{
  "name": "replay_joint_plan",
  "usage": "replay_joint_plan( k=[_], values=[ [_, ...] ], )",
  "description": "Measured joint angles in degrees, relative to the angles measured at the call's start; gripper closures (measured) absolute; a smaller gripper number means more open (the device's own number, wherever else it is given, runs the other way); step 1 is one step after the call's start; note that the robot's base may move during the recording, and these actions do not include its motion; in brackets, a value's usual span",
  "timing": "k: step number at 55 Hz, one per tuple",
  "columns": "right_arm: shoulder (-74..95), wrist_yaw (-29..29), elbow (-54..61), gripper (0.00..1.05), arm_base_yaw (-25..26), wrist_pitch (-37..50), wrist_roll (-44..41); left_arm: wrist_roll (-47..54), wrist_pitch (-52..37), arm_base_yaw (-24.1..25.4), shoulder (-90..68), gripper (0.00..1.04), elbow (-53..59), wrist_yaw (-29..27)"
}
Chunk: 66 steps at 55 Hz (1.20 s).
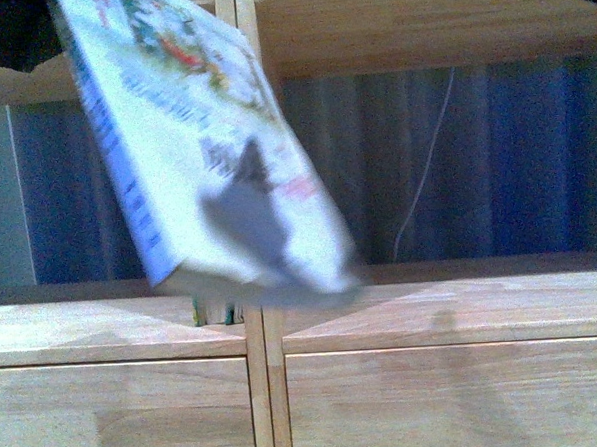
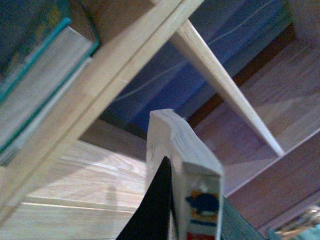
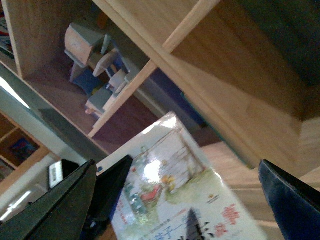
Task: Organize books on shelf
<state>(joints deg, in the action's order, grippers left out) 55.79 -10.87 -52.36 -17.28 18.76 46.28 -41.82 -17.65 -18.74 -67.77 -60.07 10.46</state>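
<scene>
We see the thin white paperback with the colourful illustrated cover [image 1: 215, 158] hanging tilted, its long axis running from upper left down to lower right; its lower end is just above a board of the light-wood bookcase [image 1: 434, 317]. The left jaws look closed on its upper part, one black finger [image 2: 157, 200] flat against its side; the right jaws stand wide apart and empty near the cover. Only the front view shows the tilt; only the left wrist view shows the thick teal-covered book [image 2: 35, 85] standing in a compartment.
</scene>
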Motion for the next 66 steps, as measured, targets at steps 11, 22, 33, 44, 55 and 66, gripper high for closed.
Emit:
replay_joint_plan(
  k=[11,22,33,44,55,66],
  values=[
    [1.4,2.9,6.2,0.07,5.1,5.6,-14.5,10.4,6.5,4.4,7.0,0.98,0.7,0.5],
    [1.6,9.1,12.7,0.07,5.2,13.7,-27.2,23.0,11.7,7.6,13.9,0.98,4.2,-3.5],
    [1.6,10.2,17.4,0.07,5.3,18.5,-32.7,37.3,14.1,8.8,21.1,0.98,9.3,-6.6],
    [1.6,10.2,19.5,0.07,5.4,20.6,-34.6,42.4,14.9,16.4,26.2,0.98,11.5,-3.7],
    [-0.9,19.2,18.6,0.19,5.0,8.9,-39.8,43.5,15.4,25.2,28.0,0.98,11.5,2.0],
    [-7.3,20.0,27.5,0.49,7.8,4.7,-44.5,43.5,14.4,33.0,28.7,0.98,11.8,8.0]
  ],
)
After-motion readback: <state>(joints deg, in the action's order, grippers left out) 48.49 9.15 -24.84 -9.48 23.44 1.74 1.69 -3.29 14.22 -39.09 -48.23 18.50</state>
